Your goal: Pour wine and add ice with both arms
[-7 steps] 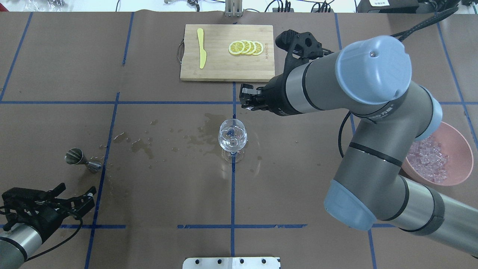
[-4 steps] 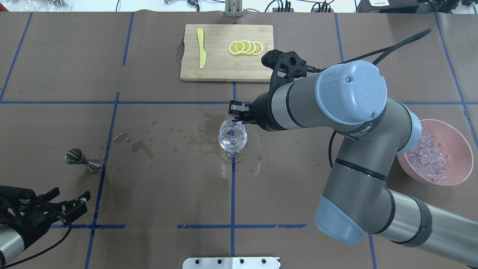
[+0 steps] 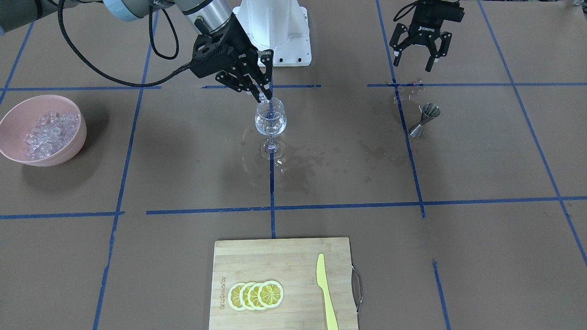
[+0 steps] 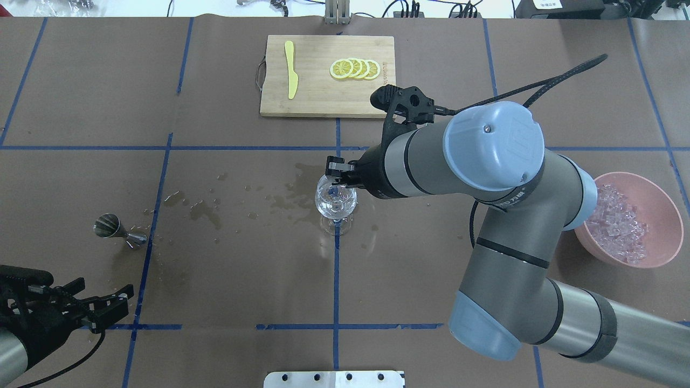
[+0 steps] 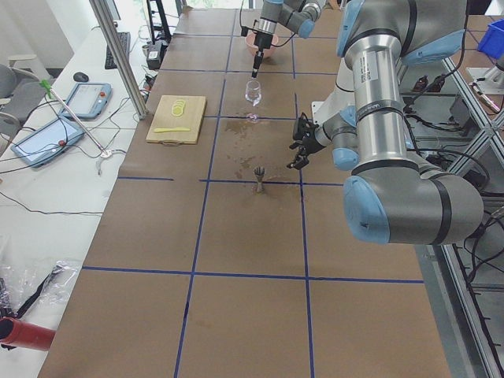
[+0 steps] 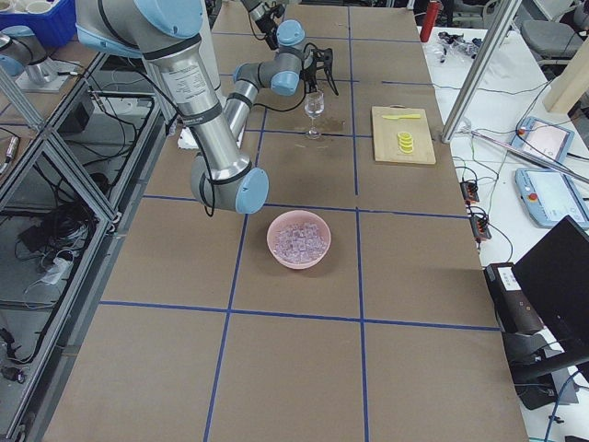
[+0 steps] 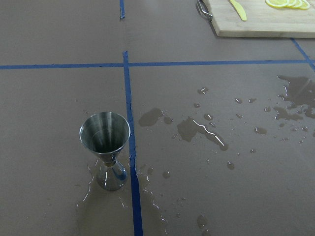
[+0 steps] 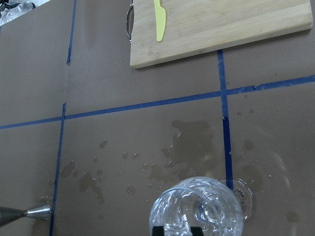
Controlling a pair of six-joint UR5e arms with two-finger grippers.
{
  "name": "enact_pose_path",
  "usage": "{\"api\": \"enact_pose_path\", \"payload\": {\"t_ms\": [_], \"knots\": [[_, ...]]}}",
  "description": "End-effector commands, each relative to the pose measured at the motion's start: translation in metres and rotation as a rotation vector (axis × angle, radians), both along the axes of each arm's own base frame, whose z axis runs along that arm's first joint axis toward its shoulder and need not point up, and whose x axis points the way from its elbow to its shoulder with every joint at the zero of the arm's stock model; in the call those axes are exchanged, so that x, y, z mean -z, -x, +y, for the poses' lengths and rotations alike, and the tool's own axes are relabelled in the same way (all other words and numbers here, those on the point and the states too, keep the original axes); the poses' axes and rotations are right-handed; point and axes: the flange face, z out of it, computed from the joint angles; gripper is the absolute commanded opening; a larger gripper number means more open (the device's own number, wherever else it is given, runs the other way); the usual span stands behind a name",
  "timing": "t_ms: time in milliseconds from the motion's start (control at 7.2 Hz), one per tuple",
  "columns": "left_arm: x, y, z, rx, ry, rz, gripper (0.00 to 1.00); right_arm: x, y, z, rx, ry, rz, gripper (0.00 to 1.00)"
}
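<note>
Two states: right hand [image 3: 263,95] pinched nearly closed over wine glass [image 3: 270,123]; left hand [image 3: 415,63] spread wide, empty

The table [image 4: 215,108] is brown, crossed by a blue tape grid [image 4: 336,302] and blotched with darker stains [image 4: 205,210]. A pink bowl [image 4: 657,199] holds clear, whitish ice [image 4: 617,223]; yellow lemon slices [image 4: 355,69] and a paler yellow knife [image 4: 291,70] lie on a light bamboo board [image 4: 323,97] (faintly striped grain).
</note>
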Motion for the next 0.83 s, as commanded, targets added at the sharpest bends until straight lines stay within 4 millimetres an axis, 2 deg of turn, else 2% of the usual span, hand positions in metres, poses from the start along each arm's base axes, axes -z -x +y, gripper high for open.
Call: {"api": "enact_pose_path", "payload": {"t_ms": [0,278,556,694], "knots": [[0.028,0.012,0.007,-0.084,0.060,-0.024,1.00,0.000,0.001,0.000,-0.001,0.002,0.000,0.30],[0.041,0.017,0.009,-0.109,0.081,-0.045,1.00,0.002,0.000,-0.001,-0.015,-0.001,-0.002,0.67],[0.063,0.033,-0.002,-0.168,0.100,-0.066,1.00,0.003,-0.001,-0.001,-0.019,0.000,-0.005,0.92],[0.067,0.041,-0.009,-0.199,0.097,-0.075,1.00,0.006,-0.002,-0.002,-0.023,0.006,-0.011,0.99]]}}
